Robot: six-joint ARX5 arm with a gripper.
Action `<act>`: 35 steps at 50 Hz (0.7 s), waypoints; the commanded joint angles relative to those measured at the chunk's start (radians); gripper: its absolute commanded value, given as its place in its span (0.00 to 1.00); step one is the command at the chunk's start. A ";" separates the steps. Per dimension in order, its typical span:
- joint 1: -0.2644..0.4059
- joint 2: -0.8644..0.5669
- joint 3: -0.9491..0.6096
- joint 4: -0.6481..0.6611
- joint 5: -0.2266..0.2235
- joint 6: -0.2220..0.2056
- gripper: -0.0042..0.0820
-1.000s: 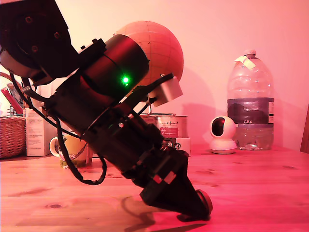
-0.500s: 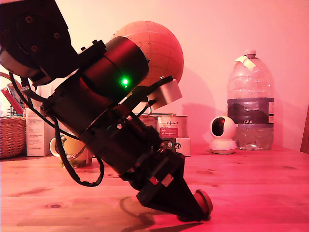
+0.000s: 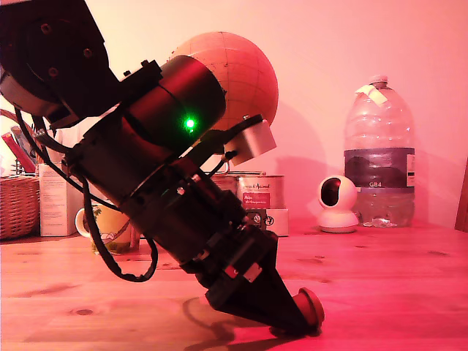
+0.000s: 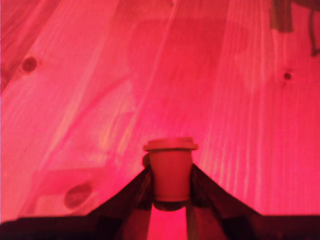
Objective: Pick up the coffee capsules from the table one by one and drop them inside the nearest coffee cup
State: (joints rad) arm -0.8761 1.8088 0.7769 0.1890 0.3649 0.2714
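Now | fingers (image 4: 170, 197) pinching coffee capsule (image 4: 170, 170) | bottle (image 3: 379, 157) label reads "GB4" | tin (image 3: 257, 191) text illegible

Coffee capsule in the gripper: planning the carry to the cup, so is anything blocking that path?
Cannot tell. The coffee capsule sits between the gripper fingers; the arm itself hides part of the table before the coffee cup.

A broad wooden table (image 3: 395, 270) of smooth planks, its grain and dark knots lightly sheened, is seen under red light. A small tapered capsule (image 4: 170, 170) with a matt, plastic-looking wall is pinched between the matt black fingers of the gripper (image 4: 170, 200). At two o'clock from the arm, a tall clear plastic bottle (image 3: 379, 157) is shown glossy; at nine o'clock, a rough woven wicker basket (image 3: 18, 206) is visible.
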 commanded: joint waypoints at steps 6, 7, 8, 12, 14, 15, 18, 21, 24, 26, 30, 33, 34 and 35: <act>-0.001 0.016 0.000 -0.003 0.001 0.010 0.13; -0.001 0.015 0.000 -0.004 0.001 0.010 0.13; -0.001 0.014 0.000 -0.005 0.001 0.010 0.13; -0.001 0.006 0.000 -0.011 0.001 0.009 0.13; -0.001 -0.003 0.000 -0.014 0.001 0.009 0.13; -0.001 -0.008 0.000 -0.016 0.002 0.009 0.13; -0.001 -0.024 0.000 -0.018 0.002 0.009 0.13; -0.001 -0.039 0.000 -0.020 0.002 0.006 0.13; -0.001 -0.056 0.000 -0.029 0.008 0.005 0.13; -0.001 -0.066 0.000 -0.034 0.017 0.005 0.13; -0.001 -0.092 -0.001 -0.040 0.021 -0.003 0.13; 0.000 -0.113 -0.001 -0.041 0.020 -0.013 0.13; 0.000 -0.118 -0.001 -0.041 0.020 -0.016 0.13; 0.001 -0.126 -0.001 -0.041 0.020 -0.021 0.13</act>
State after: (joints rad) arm -0.8761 1.7103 0.7773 0.1406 0.3779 0.2646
